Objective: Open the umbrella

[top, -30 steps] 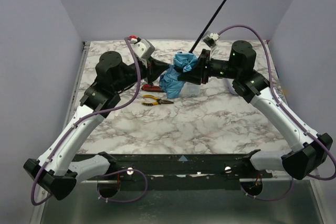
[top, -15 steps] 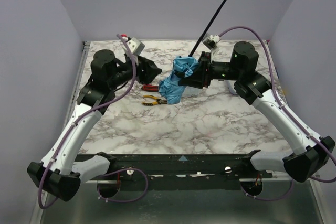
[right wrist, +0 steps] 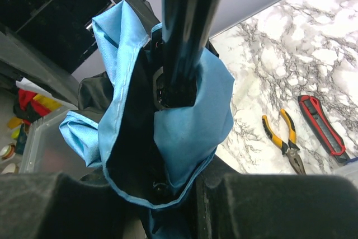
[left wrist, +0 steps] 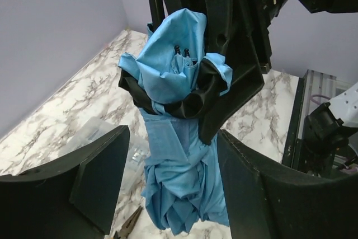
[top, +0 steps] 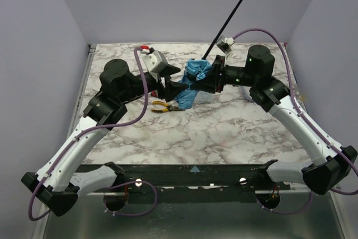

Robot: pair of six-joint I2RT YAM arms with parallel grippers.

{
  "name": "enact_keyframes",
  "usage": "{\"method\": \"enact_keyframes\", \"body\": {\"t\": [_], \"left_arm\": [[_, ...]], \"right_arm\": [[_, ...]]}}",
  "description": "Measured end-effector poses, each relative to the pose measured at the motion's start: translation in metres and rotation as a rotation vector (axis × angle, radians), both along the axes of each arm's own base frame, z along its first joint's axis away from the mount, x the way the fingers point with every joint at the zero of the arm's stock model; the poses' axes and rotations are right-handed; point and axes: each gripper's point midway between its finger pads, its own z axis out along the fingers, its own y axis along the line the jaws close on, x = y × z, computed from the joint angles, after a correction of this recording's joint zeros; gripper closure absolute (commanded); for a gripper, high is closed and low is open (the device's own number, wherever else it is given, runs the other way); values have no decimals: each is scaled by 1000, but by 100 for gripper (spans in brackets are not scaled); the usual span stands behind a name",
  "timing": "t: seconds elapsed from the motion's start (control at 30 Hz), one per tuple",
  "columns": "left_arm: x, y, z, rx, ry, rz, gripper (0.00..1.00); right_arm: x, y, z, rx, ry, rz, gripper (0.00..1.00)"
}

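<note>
The umbrella (top: 192, 82) hangs above the table as a crumpled sky-blue bundle (left wrist: 179, 155). Its thin black shaft (top: 235, 9) slants up toward the back wall. My right gripper (top: 211, 76) is shut on the bundle's upper part, where the shaft (right wrist: 187, 26) enters the fabric (right wrist: 196, 110). In the left wrist view its black fingers (left wrist: 235, 43) clamp the canopy top. My left gripper (left wrist: 176, 191) is open, its jaws standing on either side of the hanging lower folds, with a gap on the left side. In the top view the left gripper (top: 178, 89) sits just left of the bundle.
Yellow-handled pliers (top: 166, 107) lie on the marble table (top: 224, 132) below the left gripper and also show as pliers (right wrist: 285, 141) in the right wrist view. A red-and-black cutter (right wrist: 321, 132) lies beside them. A clear plastic box (top: 205, 98) sits under the umbrella.
My left gripper opened, drew back to the left off the umbrella, then came back with its jaws wide around the lower folds. The right gripper kept its hold.
</note>
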Motion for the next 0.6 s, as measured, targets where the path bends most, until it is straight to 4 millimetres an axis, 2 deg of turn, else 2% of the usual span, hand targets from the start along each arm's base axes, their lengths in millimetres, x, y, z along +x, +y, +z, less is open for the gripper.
{"method": "enact_keyframes", "body": {"t": [0.03,0.2,0.47,0.6], "left_arm": [[2,-4,-2,7,6,4,45],[13,-11,-10,37,54,42,100],[23,-3,-9,26,94,83,100],[47,18,-22,33,151,176,100]], "right_arm": [[0,0,-1,-1,1,0,100],[1,0,-2,-6,1,-3,100],[2,-2,-5,-9,2,-8,100],[-4,0,1,9,-20,31,100]]}}
